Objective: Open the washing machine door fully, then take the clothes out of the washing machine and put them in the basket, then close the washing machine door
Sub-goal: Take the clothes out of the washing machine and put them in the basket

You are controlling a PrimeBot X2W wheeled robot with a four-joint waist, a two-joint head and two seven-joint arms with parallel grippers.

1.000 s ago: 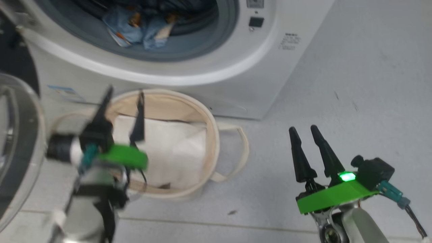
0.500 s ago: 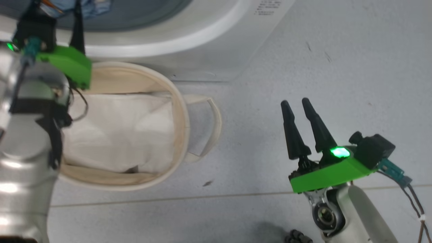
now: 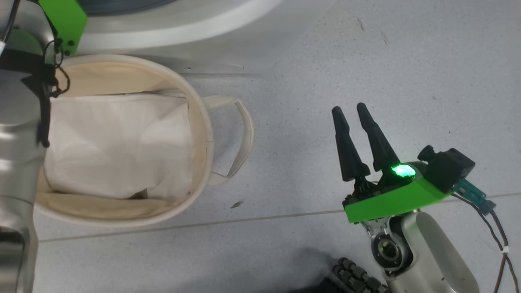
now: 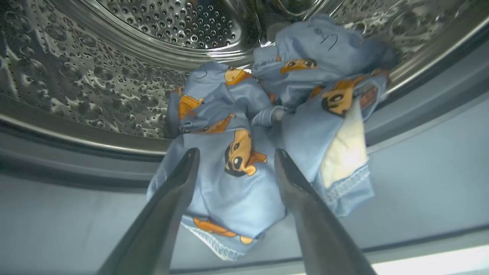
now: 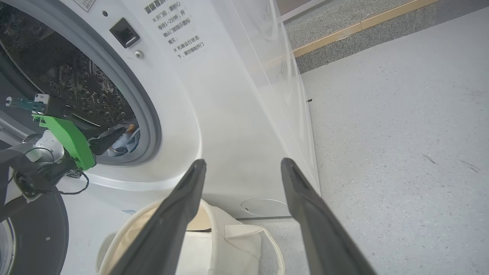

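Observation:
The clothes (image 4: 244, 152), light blue with orange cartoon faces, lie heaped at the drum's mouth and hang over the grey gasket (image 4: 420, 160). My left gripper (image 4: 237, 151) is open inside the washing machine (image 5: 229, 114), one finger on each side of the front garment, not closed on it. From the right wrist view, the left gripper (image 5: 110, 137) reaches into the opening. The washing machine door (image 5: 42, 233) stands swung out at the lower left. The basket (image 3: 205, 122) sits on the floor below the opening. My right gripper (image 3: 349, 107) is open over bare floor, right of the basket.
A plain white sheet (image 3: 118, 142) lines the basket. My left forearm (image 3: 16, 134) crosses the basket's left side. The machine's white front (image 3: 183, 24) runs along the top of the head view. Grey tiled floor (image 3: 366, 61) spreads to the right.
The head camera has tilted down, so the drum has left its view. My left gripper has moved from over the basket into the drum opening. The right gripper has stayed open and nearly still.

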